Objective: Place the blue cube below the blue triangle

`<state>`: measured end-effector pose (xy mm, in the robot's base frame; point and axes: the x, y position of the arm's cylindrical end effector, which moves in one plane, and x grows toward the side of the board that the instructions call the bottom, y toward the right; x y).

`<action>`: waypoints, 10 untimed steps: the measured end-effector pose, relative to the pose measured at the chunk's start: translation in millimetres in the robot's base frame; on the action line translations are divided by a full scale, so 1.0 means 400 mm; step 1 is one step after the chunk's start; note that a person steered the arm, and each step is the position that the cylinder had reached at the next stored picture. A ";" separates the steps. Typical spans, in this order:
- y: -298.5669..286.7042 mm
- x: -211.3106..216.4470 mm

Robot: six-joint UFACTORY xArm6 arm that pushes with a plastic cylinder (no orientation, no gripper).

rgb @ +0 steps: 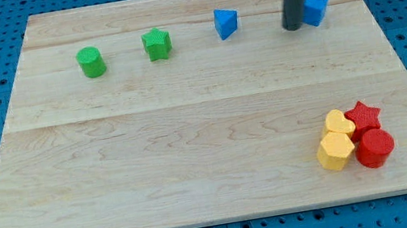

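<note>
Wooden board [190, 132] flat, wide, bearing all blocks. No claw fitted; only a straight rod, so nothing spread, pressed or pinched. My tip [292, 28] down at the view's top right, touching or just beside the blue cube's [315, 9] left face. Blue triangle [226, 23] well apart to the view's left, same row. Cube judged light, rigid, free-sliding, liable to spin if pushed off-centre; best contact mid-face. No long axis; set slightly skewed, one corner toward the view's right.
</note>
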<state>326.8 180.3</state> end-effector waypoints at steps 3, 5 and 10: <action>0.276 -0.150; 0.009 -0.001; -0.151 0.016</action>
<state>333.2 119.9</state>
